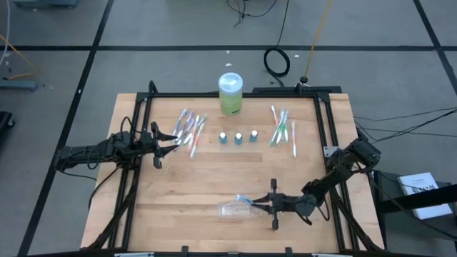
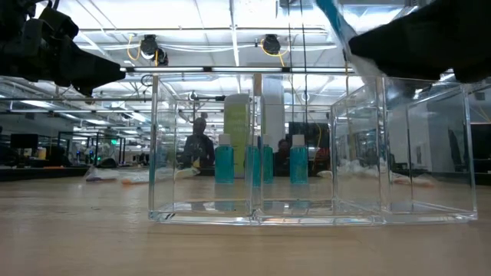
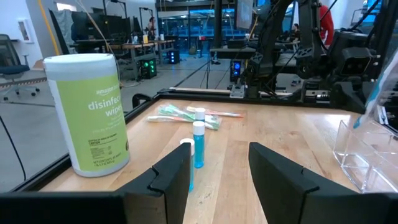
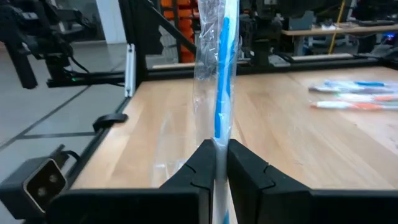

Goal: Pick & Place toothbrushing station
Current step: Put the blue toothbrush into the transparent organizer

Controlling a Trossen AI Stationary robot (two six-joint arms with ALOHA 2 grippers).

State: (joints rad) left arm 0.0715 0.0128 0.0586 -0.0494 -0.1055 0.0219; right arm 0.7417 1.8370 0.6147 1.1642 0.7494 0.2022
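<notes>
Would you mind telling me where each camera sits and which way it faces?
High: overhead, slanting down on the table; both arms.
Low: table height, through the clear organizer; arms overhead.
Left wrist: past open left gripper toward wipes canister.
Right wrist: right gripper shut on wrapped blue toothbrush.
Shared: canister, high and left wrist.

Blue toothbrush (image 4: 219, 93) in clear wrap; blue tubes (image 1: 238, 136), white caps; green wipes canister (image 1: 230, 94); wood table (image 1: 214, 178)

- Two dark, matte black jointed arms, built of slim segments with bulkier rounded joints.
- Left gripper (image 3: 217, 171): two broad, angular black fingers with flat inner faces.
- Right gripper (image 4: 221, 168): matching black fingers with stepped, notched inner edges.
</notes>
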